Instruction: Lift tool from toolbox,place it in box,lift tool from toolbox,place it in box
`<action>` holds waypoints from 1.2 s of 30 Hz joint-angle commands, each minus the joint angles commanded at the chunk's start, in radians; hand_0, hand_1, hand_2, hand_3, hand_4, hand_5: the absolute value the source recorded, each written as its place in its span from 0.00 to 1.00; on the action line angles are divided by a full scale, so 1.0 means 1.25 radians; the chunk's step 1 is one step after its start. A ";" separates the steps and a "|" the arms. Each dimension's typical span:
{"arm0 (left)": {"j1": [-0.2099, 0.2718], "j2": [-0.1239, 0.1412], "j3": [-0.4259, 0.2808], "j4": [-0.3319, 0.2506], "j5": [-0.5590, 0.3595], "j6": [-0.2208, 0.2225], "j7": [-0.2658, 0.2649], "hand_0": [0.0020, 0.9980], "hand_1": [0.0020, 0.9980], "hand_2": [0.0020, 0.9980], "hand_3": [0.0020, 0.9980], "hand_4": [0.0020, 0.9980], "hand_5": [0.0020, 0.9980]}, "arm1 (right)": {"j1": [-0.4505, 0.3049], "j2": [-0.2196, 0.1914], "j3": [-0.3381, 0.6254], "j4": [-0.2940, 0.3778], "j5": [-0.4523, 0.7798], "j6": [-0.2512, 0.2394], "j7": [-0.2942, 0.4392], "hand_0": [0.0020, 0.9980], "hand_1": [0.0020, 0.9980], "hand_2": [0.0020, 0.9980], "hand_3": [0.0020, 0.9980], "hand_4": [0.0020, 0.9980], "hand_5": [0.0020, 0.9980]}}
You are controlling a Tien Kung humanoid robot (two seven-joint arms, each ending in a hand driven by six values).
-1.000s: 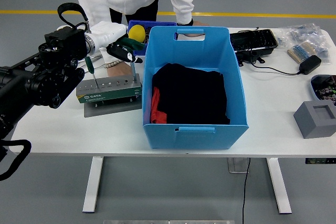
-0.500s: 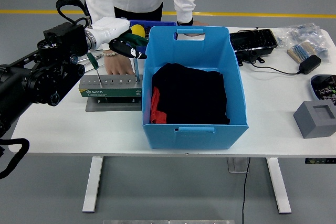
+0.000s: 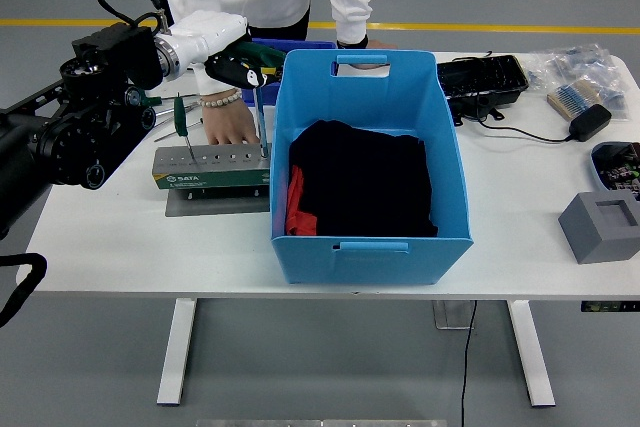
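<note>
Green-handled screwdriver [image 3: 256, 97] (shaft pointing down) stands upright in left hand [image 3: 215, 42].

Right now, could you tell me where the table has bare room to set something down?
Bare table lies between the blue box and the grey block, and along the near edge in front of the screwdriver rack. The far right corner and the area behind the rack are crowded.

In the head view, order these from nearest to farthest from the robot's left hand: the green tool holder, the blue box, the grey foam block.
From the left hand:
1. Green tool holder, just below it, left side.
2. Blue box, centre of the table.
3. Grey foam block, far right edge.
</note>
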 joint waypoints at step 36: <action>-0.081 0.015 0.049 -0.311 -0.105 -0.058 0.066 0.05 0.00 0.00 0.03 0.72 0.51 | 0.000 0.001 -0.009 -0.001 0.009 0.002 0.002 0.69 0.67 0.75 0.64 0.86 0.72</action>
